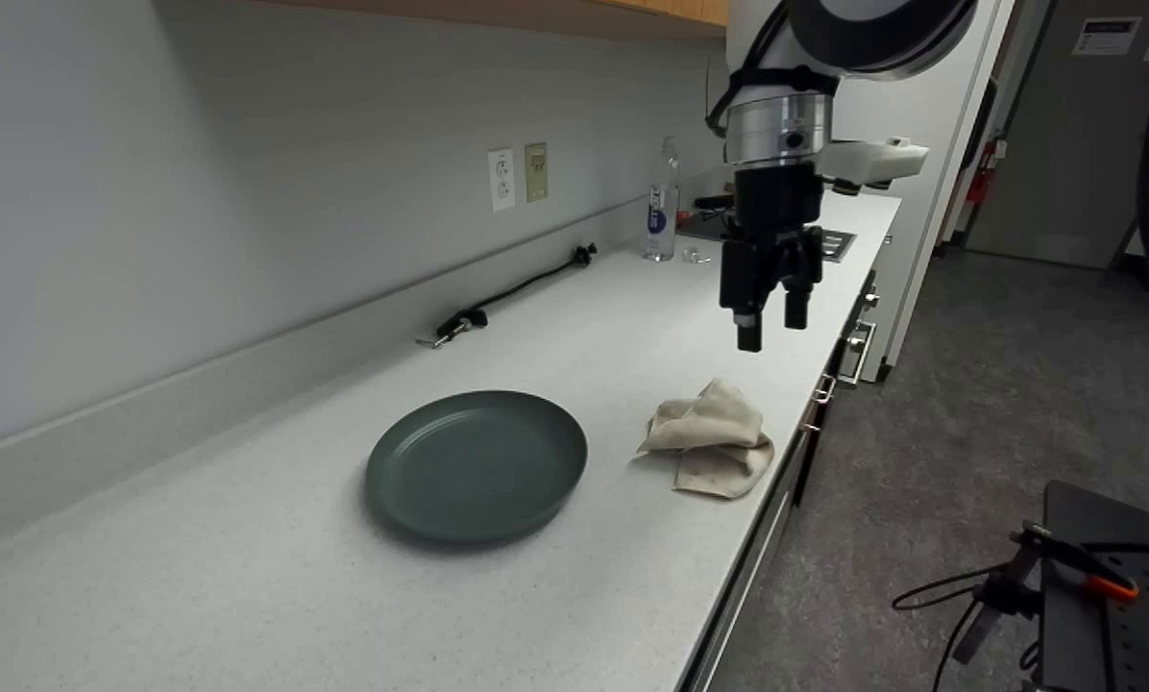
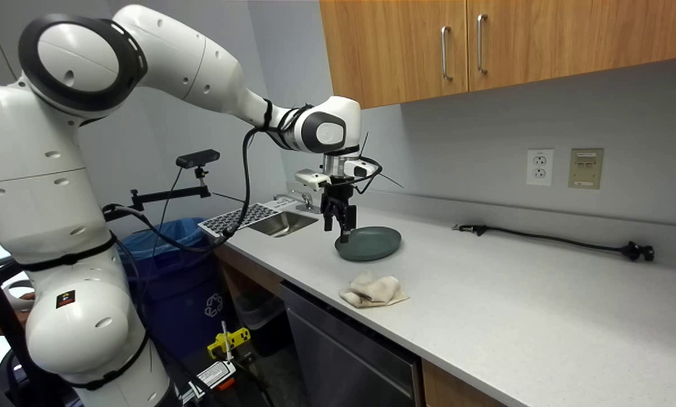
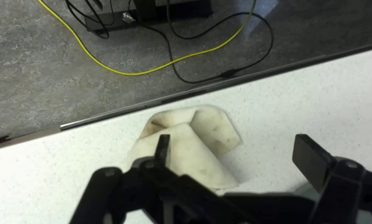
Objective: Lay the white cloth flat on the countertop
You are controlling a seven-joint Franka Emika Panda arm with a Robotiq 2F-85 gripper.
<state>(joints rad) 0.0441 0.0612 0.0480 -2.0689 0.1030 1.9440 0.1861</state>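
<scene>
The white cloth point(image 1: 714, 432) lies crumpled and folded over itself on the white countertop point(image 1: 296, 596), close to the front edge. It also shows in an exterior view point(image 2: 375, 289) and in the wrist view point(image 3: 186, 152), where tan stains and a folded-over flap are visible. My gripper point(image 1: 772, 325) is open and empty and hangs above the countertop, apart from the cloth. In the wrist view the gripper point(image 3: 235, 152) has its fingers wide apart; the left finger overlaps the cloth in the picture, and the gripper body hides part of its near side.
A dark grey-green plate point(image 1: 478, 466) lies beside the cloth. A black cable-like arm with clamp point(image 2: 553, 239) lies along the backsplash. A clear bottle point(image 1: 663, 207) stands further along by the wall. A sink point(image 2: 284, 224) is beyond the plate. Wooden cabinets point(image 2: 394, 51) hang above.
</scene>
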